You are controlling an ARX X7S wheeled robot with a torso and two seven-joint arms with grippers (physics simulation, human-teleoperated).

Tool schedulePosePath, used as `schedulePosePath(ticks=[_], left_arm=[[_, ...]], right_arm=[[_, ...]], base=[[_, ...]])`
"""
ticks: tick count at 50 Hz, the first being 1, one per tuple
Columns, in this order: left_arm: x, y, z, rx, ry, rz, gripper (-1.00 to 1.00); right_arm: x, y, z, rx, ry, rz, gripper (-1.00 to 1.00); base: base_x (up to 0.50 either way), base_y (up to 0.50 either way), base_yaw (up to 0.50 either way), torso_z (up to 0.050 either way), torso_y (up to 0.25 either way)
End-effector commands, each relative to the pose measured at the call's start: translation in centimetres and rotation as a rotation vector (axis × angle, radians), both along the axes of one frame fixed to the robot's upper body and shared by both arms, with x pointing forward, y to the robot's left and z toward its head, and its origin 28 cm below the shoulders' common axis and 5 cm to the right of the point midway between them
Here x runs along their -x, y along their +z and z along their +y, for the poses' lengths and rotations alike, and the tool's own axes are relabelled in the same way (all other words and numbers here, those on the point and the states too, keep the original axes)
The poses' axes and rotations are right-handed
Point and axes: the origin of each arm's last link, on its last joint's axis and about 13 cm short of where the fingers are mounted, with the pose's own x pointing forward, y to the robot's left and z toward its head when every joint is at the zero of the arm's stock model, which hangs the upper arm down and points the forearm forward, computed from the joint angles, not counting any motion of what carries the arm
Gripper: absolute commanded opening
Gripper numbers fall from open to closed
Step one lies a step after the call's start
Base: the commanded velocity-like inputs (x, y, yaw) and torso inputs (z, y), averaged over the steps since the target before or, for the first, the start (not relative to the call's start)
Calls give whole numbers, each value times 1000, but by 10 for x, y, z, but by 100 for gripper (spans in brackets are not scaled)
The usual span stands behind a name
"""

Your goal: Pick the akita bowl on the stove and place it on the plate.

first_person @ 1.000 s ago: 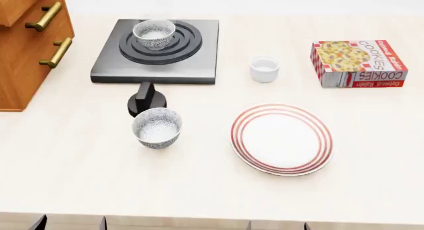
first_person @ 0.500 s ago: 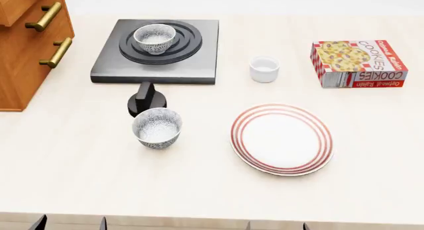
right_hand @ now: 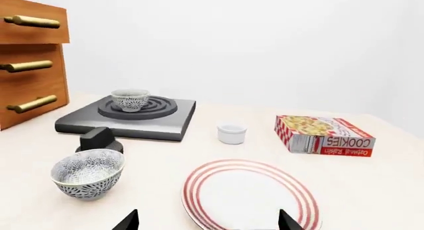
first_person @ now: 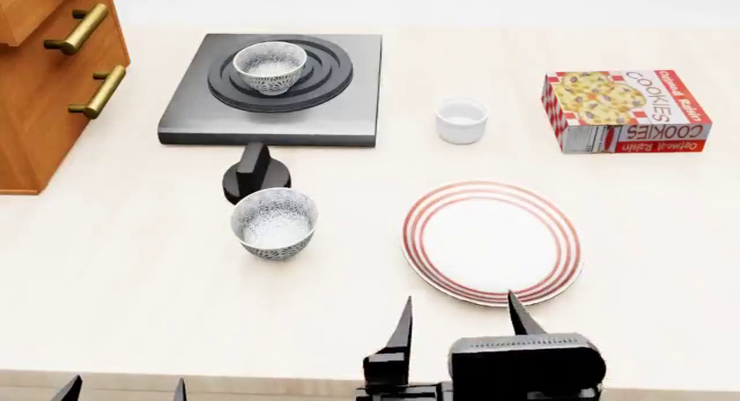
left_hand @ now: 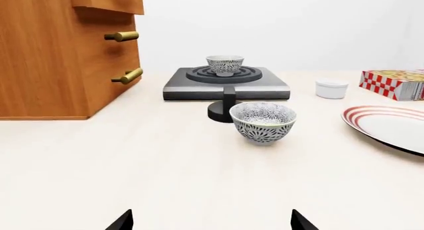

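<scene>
So the small deep white akita bowl with the fine black floral pattern [first_person: 269, 67] sits on the burner rings of the flat dark grey metal stove [first_person: 347, 115], and its look-alike twin bowl [first_person: 274, 223] stands on the counter just in front of the stove's black knob [first_person: 253, 171], right on the way there. The right gripper [first_person: 459, 317] hangs with fingers spread at the near rim of the big white red-ringed plate [first_person: 422, 254], so the target lies far forward and to its left, diagonally past the twin. The left gripper [left_hand: 210, 221] is spread too, looks straight down that bowl line, and I'd guess it's the handier arm.
</scene>
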Motion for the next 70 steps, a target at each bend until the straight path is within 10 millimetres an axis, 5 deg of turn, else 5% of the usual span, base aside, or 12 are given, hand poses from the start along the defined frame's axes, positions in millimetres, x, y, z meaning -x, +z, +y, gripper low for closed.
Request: schedulePosePath(ticks=[1,14,25,48,66,70], left_arm=[[0,0,0,1,1,1,100],[0,-1,0,1,3,0,100],[1,1,0,0,4,0,100],[1,0,1,-7,9,0,100],[0,0,1,-9,18,-5,100],[-14,19,3,-7,49,6,100]], right_arm=[[-34,73,6,38,-13,-97,100],[-50,164,-14,-107,-89,-152,100],[-40,196,-37,-103,-147,-122,100],[-2,142,-66,-87,-182,-55,100],[-3,139,-67,-45,-170,-70,100],[-3,137,-65,-10,-161,-79,100]], base=[[0,0,0,0,0],[0,0,0,0,0],[0,0,0,0,0],[0,0,0,0,0],[0,0,0,0,0],[0,0,0,0,0]])
